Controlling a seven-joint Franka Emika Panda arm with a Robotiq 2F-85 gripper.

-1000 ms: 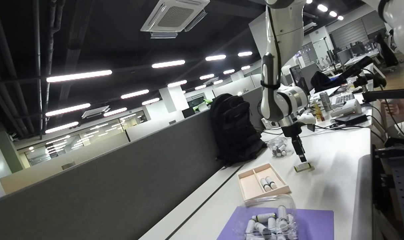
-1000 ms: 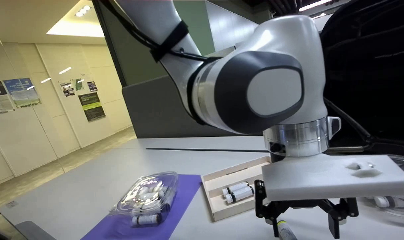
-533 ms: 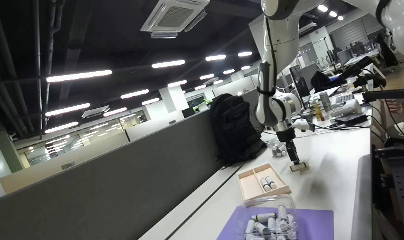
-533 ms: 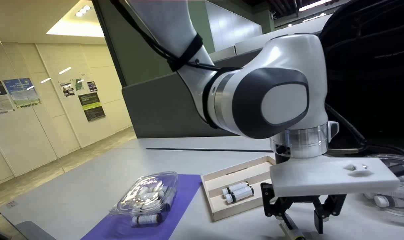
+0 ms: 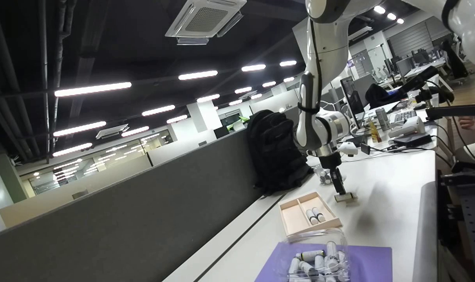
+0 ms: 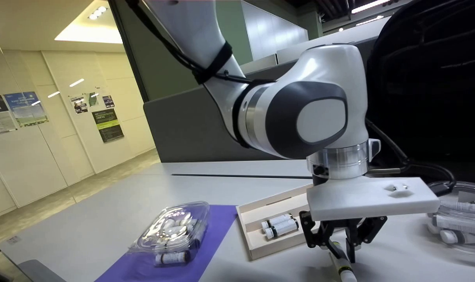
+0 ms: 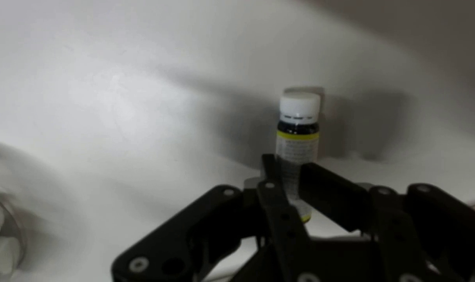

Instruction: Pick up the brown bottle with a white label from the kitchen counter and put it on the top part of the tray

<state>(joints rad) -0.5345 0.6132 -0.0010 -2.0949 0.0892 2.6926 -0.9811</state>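
A small brown bottle with a white label (image 7: 297, 149) and a white cap lies on its side on the office desk (image 5: 398, 219). Both fingers of my gripper (image 7: 287, 162) press on the label from either side, so the gripper is shut on it. In an exterior view the capped end of the bottle (image 6: 345, 270) sticks out past the fingertips. Whether it has left the surface I cannot tell. The light wooden tray (image 5: 294, 217) sits close by, split by a divider; two white-labelled bottles (image 6: 281, 228) lie in one compartment. My arm hides part of the tray's far end in that view.
A clear box of bottles (image 5: 319, 262) rests on a purple mat (image 5: 372, 258) beside the tray. A round clear container (image 6: 466, 188) of bottles stands near the arm. A black backpack (image 5: 272, 152) leans on the grey partition (image 5: 143, 207) behind the desk.
The fingers have gone from wide apart to shut on the bottle. Gripper and bottle have shifted a little towards the tray, and the bottle has turned slightly.
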